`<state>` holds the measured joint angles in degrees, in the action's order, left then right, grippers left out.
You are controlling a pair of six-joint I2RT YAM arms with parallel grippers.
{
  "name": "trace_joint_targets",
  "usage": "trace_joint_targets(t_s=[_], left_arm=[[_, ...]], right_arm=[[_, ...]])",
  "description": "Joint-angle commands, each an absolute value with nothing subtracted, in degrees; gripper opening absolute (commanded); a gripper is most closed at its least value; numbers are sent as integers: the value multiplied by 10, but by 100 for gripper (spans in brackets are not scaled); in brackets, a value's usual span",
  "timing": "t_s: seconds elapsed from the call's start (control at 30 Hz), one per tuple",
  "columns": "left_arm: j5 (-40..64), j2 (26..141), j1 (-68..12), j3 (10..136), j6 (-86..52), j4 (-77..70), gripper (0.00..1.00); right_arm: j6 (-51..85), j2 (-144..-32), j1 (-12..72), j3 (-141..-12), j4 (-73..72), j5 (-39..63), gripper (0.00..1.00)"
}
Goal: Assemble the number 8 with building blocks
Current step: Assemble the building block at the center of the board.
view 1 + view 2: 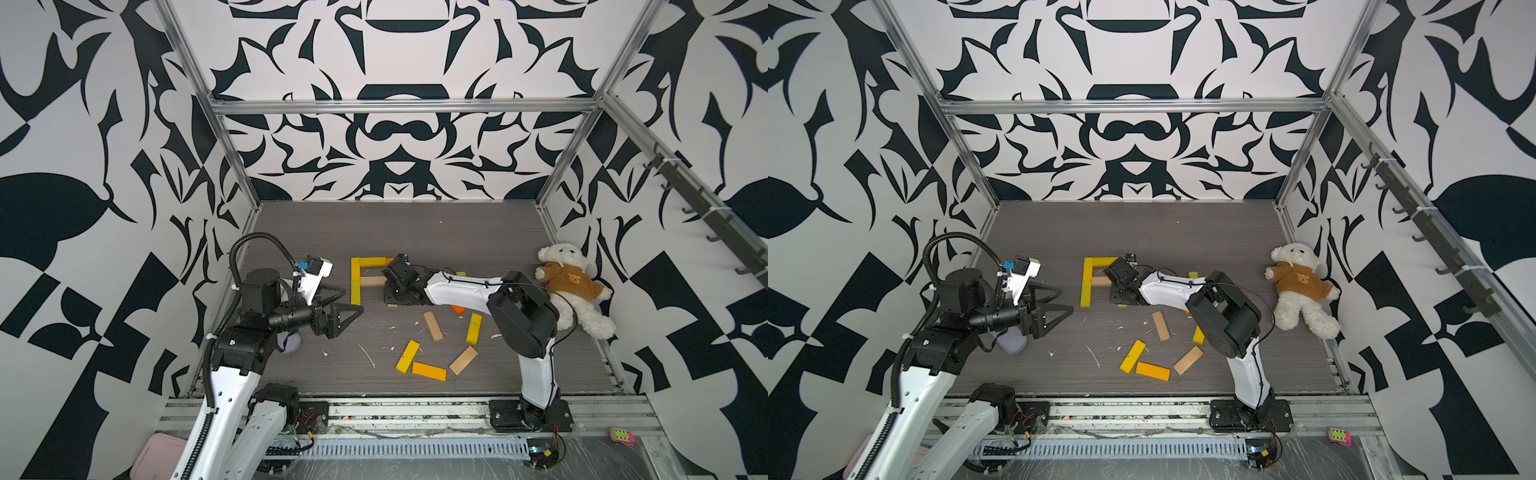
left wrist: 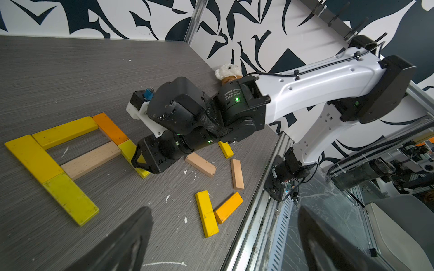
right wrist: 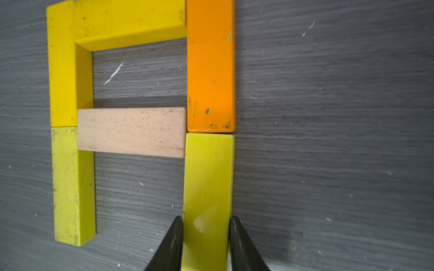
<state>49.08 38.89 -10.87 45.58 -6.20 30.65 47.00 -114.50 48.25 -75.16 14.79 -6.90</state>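
Building blocks form a partial figure on the grey table: a yellow upright (image 3: 61, 70), a yellow top bar (image 3: 131, 21), a tan crossbar (image 3: 131, 131), an orange upright (image 3: 210, 65) and a yellow-green lower left block (image 3: 72, 185). My right gripper (image 3: 206, 225) is shut on a yellow-green block (image 3: 207, 178) that lies flat, end to end with the orange one. In both top views the right wrist (image 1: 401, 282) (image 1: 1125, 282) hides this corner. My left gripper (image 1: 353, 300) hovers open and empty, left of the figure.
Loose blocks lie nearer the front: tan (image 1: 433, 326), yellow (image 1: 473, 328), yellow (image 1: 407, 356), orange (image 1: 429, 371), tan (image 1: 463, 360) and a red-orange one (image 1: 458, 309) partly under the right arm. A white teddy bear (image 1: 569, 291) lies at the right wall.
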Motion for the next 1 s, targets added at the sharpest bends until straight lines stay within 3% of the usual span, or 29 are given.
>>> trace_joint_targets(t_s=[0.0, 0.43, 0.8, 0.97], left_arm=[[498, 384, -106, 452, -60, 300, 99], [499, 385, -107, 451, -60, 300, 99], [493, 385, -106, 450, -60, 302, 99], [444, 391, -106, 444, -93, 310, 99]], right_arm=[[467, -1150, 487, -775, 150, -79, 35], [464, -1154, 486, -783, 156, -85, 35], [457, -1129, 488, -775, 151, -80, 50], [439, -1086, 489, -747, 124, -63, 56]])
